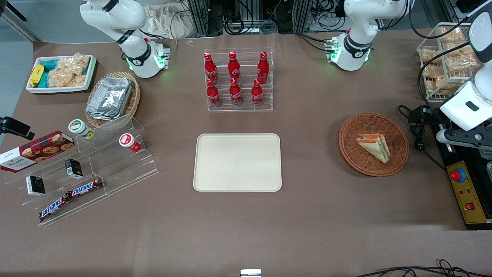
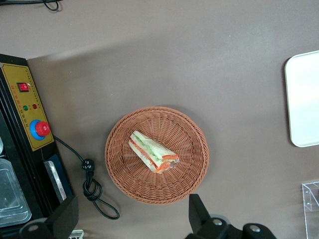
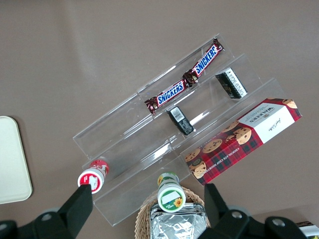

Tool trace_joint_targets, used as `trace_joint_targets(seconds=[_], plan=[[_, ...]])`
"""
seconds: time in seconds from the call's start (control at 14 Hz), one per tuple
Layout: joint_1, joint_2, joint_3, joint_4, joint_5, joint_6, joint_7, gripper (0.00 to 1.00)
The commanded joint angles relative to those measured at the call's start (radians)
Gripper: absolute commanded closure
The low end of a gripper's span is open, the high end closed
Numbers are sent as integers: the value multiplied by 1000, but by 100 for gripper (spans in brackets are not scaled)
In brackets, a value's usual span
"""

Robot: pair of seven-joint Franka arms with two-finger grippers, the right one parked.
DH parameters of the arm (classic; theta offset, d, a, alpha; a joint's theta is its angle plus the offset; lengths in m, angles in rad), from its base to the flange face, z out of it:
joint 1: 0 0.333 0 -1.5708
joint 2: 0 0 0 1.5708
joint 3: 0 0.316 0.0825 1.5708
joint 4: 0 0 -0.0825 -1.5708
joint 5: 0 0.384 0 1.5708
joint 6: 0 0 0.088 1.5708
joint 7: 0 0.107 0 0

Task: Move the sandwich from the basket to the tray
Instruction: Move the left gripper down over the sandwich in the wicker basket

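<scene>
While the sandwich (image 1: 374, 146) lies wrapped in the round basket (image 1: 396, 130) at the right of the front view, just right of that basket's middle, the cream tray (image 1: 237, 162) sits bare at the frame's centre, well apart from it. My gripper (image 2: 132, 219) hangs above the basket with its fingers (image 2: 198, 211) spread wide and holding nothing. The control box (image 1: 467, 196) with its red button lies at the right edge.
</scene>
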Motion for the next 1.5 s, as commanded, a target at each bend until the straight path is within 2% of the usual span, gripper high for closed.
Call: trace_joint_targets(seconds=[0.0,0.36,0.64,0.93,1.14,1.29,1.43], plan=[[5,-1,-4,19,0,-50,-12,0],[6,48,-30,14,1,-58,-50,0],[9,38,-30,-111,0,-12,-416,0],[12,-30,-22,-435,11,303,-730,0],[16,-35,5,-637,16,557,-850,0],[23,-9,24,-705,16,670,-961,0],[26,15,42,-719,16,682,-986,0]])
